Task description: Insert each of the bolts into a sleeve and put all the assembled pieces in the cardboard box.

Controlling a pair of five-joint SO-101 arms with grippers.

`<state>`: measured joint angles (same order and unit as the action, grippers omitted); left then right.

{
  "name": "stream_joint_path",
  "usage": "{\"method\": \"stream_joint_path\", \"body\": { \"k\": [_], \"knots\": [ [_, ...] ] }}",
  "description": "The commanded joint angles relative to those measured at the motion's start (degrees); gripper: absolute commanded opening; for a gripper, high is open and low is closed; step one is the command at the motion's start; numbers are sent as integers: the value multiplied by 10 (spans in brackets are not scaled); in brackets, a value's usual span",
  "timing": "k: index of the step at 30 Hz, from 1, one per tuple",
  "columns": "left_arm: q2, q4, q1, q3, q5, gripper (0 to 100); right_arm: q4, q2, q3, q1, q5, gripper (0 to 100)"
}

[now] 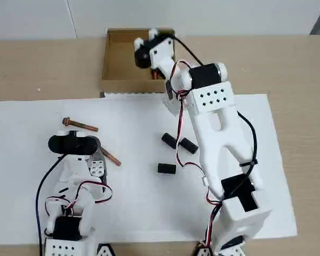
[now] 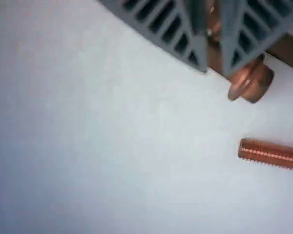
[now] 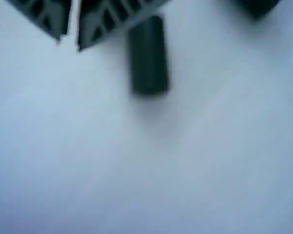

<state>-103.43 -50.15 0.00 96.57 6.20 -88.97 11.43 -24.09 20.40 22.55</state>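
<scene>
Left claw [image 2: 215, 69]: clamped on copper-coloured metal bolt [image 1: 112, 158], long axis diagonal on white paper sheet [image 1: 32, 160].
Right claw [image 3: 68, 41]: closed, empty, beside black cylindrical sleeve [image 3: 147, 56].

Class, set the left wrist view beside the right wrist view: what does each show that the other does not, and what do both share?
Left wrist view: the left gripper closed around a copper bolt, and the threaded end of a second bolt lying close by. Right wrist view: the right gripper, shut and holding nothing, with a black sleeve lying beside it. Shared: grey ribbed gripper fingers low over the white paper.
</scene>
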Motion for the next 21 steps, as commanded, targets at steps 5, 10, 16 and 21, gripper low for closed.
{"method": "stream_joint_path", "body": {
  "k": [5,10,16,21],
  "knots": [
    [-5,-3,-3,-2,-3,6,-63,-34,12,-3,3,3],
    [-5,-3,-3,-2,-3,6,-64,-34,84,-7,4,3],
    [-5,-3,-3,-2,-3,6,-60,-29,135,-7,40,5],
    [-5,-3,-2,-2,-3,6,-23,-29,166,-19,53,99]
  ]
}}
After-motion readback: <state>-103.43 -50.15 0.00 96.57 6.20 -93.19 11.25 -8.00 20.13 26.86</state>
